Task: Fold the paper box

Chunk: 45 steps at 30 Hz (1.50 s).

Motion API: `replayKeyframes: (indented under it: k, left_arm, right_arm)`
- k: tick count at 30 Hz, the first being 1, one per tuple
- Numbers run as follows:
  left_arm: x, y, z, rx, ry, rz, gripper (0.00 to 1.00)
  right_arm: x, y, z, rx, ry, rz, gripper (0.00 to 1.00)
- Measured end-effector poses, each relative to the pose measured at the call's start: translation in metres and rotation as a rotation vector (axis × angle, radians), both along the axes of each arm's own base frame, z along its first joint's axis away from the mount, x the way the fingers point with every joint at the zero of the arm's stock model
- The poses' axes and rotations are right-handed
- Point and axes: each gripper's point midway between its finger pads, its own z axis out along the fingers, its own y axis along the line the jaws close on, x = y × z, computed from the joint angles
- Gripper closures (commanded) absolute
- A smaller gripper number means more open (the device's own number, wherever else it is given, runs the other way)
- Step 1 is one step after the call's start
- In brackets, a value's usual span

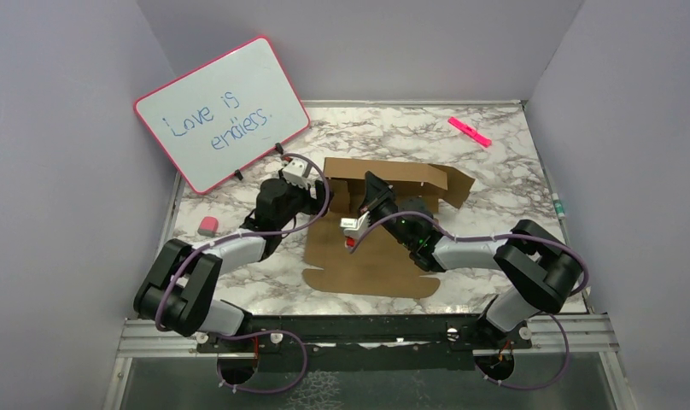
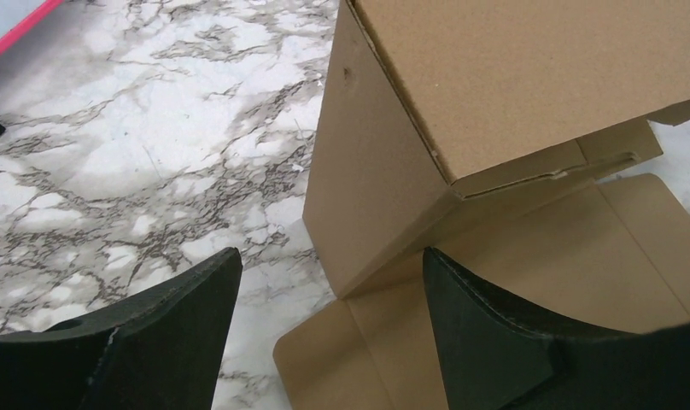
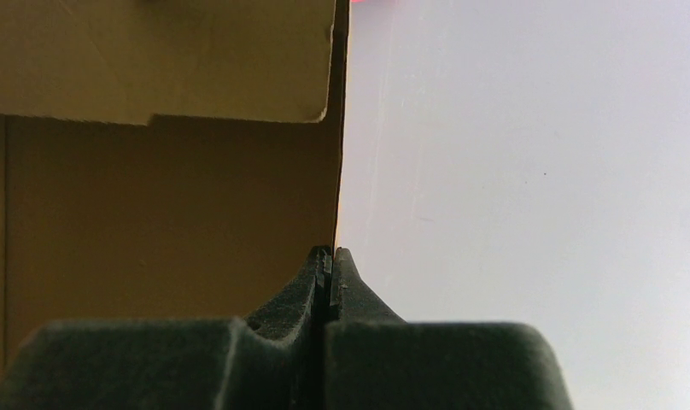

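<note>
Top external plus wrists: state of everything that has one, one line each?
paper box: part folded, back walls up, front panel lying flat.
left gripper: open, facing the box's left wall.
right gripper: shut on the box's top panel edge.
whiteboard: propped up tilted, written on.
pink marker: lying flat, far right.
eraser: lying flat, near left.

The paper box (image 1: 367,265) was plain brown, unprinted cardboard, partly folded, lying mid-table on the marble table (image 1: 495,171). Its near part lay flat as 1 sheet with rounded corners. The far part stood raised, with an upright wall on the left, a panel along the back and a flap slanting out to the far right. Seen close from the left, a top panel leaned over the upright side wall, with a slit at their corner.
</note>
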Motion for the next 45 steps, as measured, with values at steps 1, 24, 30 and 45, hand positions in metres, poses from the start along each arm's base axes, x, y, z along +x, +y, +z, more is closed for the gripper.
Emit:
replayKeyframes:
  k: [1,24,30,45]
  left_arm:
    - [0.001,-0.003,-0.002,-0.004,-0.006,0.002,0.24]
    - [0.021,0.0,-0.02,-0.042,-0.162,0.169,0.39]
    - [0.028,-0.002,-0.03,-0.077,-0.169,0.223,0.41]
    - [0.047,-0.008,-0.031,-0.141,-0.212,0.448,0.54]
  right_arm:
    - [0.0,0.0,0.0,0.003,0.004,0.0,0.99]
    - [0.001,0.007,-0.004,0.053,0.077,0.019,0.99]
    - [0.002,0.01,-0.003,0.062,0.096,0.022,0.99]
    - [0.002,0.014,-0.004,0.083,0.15,0.038,0.99]
